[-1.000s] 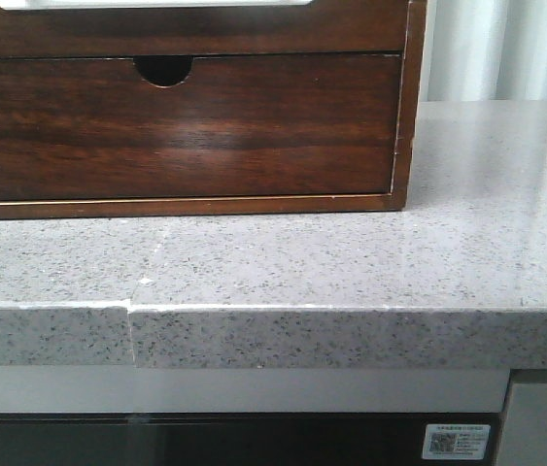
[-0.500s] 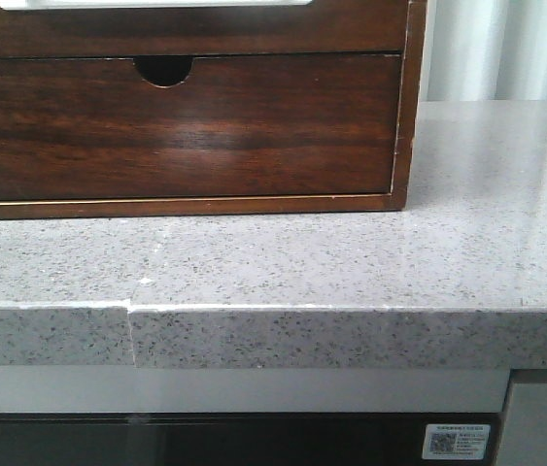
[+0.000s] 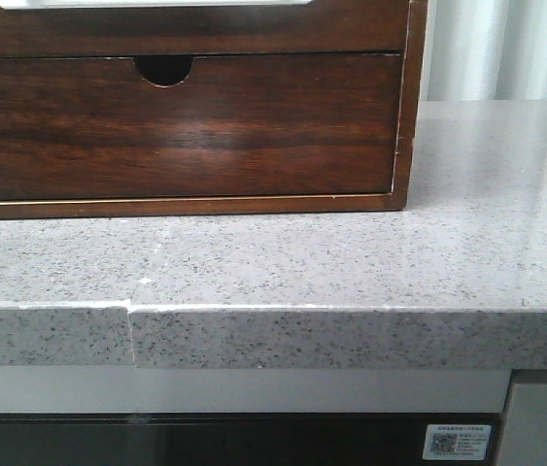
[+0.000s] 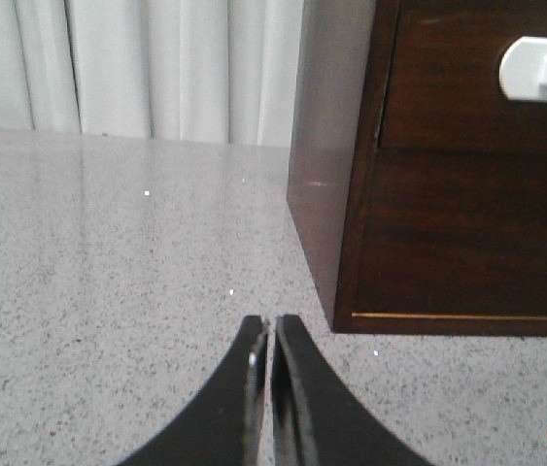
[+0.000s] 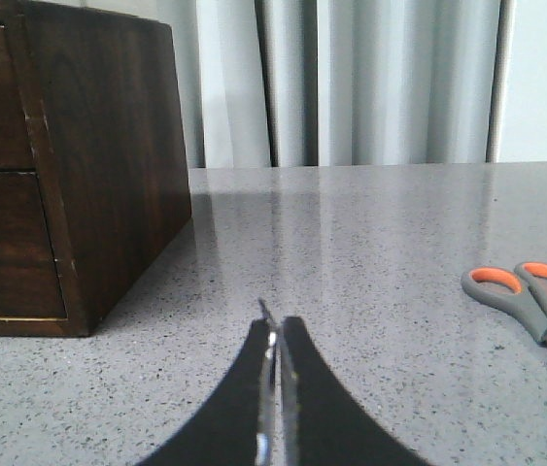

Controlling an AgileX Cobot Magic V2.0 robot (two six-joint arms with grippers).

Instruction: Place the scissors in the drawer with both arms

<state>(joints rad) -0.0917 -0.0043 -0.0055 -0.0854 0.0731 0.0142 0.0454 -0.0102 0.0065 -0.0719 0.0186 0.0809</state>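
Resting low over the grey speckled worktop (image 3: pixel 351 262), my left gripper (image 4: pixel 269 335) has its jaws clenched together with nothing between them; my right gripper (image 5: pixel 275 335) is in the same condition, jaws pressed tip to tip and empty.

The scissors (image 5: pixel 540 311) lie flat on the worktop off to one side of my right gripper, well apart from it. They have grey handles with orange lining inside the finger loops and an orange pivot; the blades run out of the right wrist view, so I cannot tell whether they are closed.

The dark wooden cabinet (image 5: pixel 108 155) stands on the worktop, away from the scissors. Its upper drawer (image 4: pixel 448 87) has a glossy dark-brown front carrying a white rounded-corner handle area (image 4: pixel 542 70); in the front view only the lower strip of that front (image 3: pixel 186 29) appears, with the white area at the picture's top edge. It sits flush with the cabinet frame, closed. Below it is a second drawer front (image 3: pixel 176 126) with a half-round finger notch (image 3: pixel 164 68), also flush. A thin light line runs along the cabinet's base. Pale curtains (image 5: pixel 380 83) hang behind the worktop.
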